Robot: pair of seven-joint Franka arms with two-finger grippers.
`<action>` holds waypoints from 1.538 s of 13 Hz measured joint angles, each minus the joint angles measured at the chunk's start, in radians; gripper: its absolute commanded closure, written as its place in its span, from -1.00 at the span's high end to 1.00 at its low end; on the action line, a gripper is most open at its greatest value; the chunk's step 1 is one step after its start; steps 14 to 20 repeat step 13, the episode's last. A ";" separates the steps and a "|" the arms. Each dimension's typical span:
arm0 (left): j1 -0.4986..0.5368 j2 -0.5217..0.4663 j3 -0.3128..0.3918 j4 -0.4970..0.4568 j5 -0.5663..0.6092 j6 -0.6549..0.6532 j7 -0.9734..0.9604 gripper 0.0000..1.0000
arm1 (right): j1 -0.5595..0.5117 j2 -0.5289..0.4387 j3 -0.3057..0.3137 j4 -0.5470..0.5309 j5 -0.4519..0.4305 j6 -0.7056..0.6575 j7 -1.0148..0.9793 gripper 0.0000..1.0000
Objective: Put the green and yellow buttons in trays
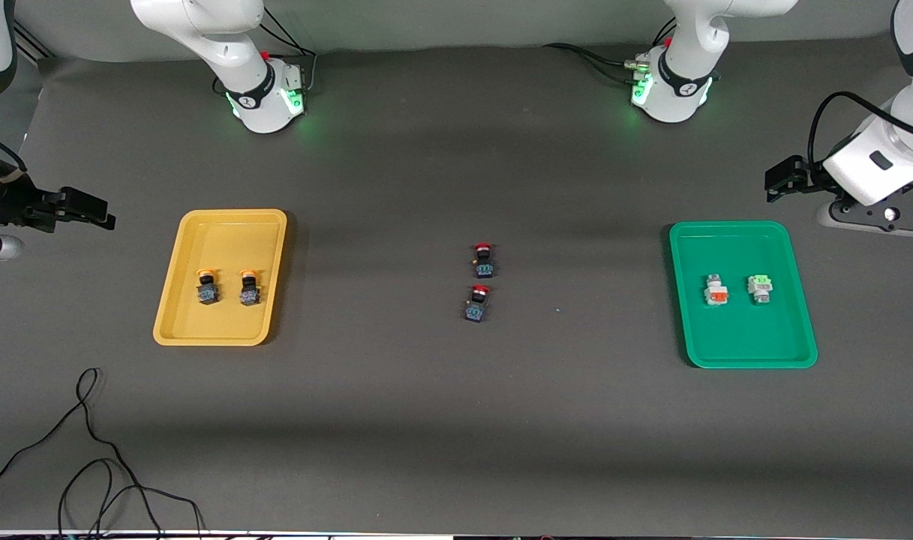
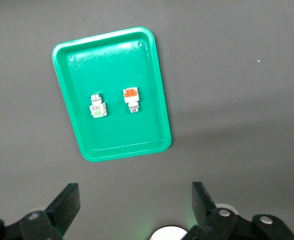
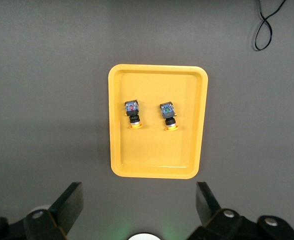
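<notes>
Four buttons already in trays: two yellow-capped switches [image 1: 208, 287] [image 1: 249, 288] side by side in the yellow tray [image 1: 172, 315] toward the right arm's end of the table, two white-bodied switches, one marked orange [image 1: 717, 290] and one marked light green [image 1: 760, 288], side by side in the green tray [image 1: 790, 341] toward the left arm's end. Each pair apart, not touching, near the tray's middle, well clear of the rims. Long axes roughly parallel to the trays' long sides; yellow caps pointing toward the robots' bases, dark bodies nearer to the front camera; white-bodied pair lying opposite ways, which end is the cap hard to tell. Judged from this: sorting done, nothing left to carry. Two red-capped switches [image 1: 484, 260] [image 1: 477, 303] at mid-table between the trays, one nearer to the front camera than the other, caps toward the bases; not part of the task, best left untouched. Left gripper [image 2: 136, 202] high above bare table just beside the green tray, jaws spread wide, holding nothing. Right gripper [image 3: 139, 204] likewise above bare table beside the yellow tray, jaws wide, empty. Both arms waiting, drawn out toward the table's ends. Step in hand: staying clear; if anything, keeping fingers spread and high so no tray gets nudged. Loose black cable [image 1: 88, 450] on the table nearest the front camera.
</notes>
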 measured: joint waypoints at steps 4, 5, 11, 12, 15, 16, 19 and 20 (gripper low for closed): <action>0.000 0.078 0.000 0.120 0.000 -0.067 0.002 1.00 | 0.000 0.001 0.000 0.003 0.000 0.000 0.010 1.00; 0.010 0.085 -0.006 0.125 0.001 -0.068 0.002 1.00 | 0.000 0.001 0.000 0.003 0.000 0.000 0.012 1.00; 0.106 0.089 -0.101 0.125 0.002 -0.069 0.006 1.00 | 0.000 0.001 0.000 0.003 0.000 0.002 0.014 1.00; 0.111 0.090 -0.101 0.125 0.002 -0.069 0.009 1.00 | 0.000 0.001 0.000 0.004 0.000 0.002 0.014 1.00; 0.114 0.091 -0.101 0.125 0.002 -0.069 0.011 1.00 | 0.000 0.001 0.000 0.004 0.000 0.003 0.014 1.00; 0.114 0.091 -0.101 0.125 0.002 -0.069 0.011 1.00 | 0.000 0.001 0.000 0.004 0.000 0.003 0.014 1.00; 0.114 0.091 -0.101 0.125 0.002 -0.069 0.011 1.00 | 0.000 0.001 0.000 0.004 0.000 0.003 0.014 1.00; 0.114 0.091 -0.101 0.125 0.002 -0.069 0.011 1.00 | 0.000 0.001 0.000 0.004 0.000 0.003 0.014 1.00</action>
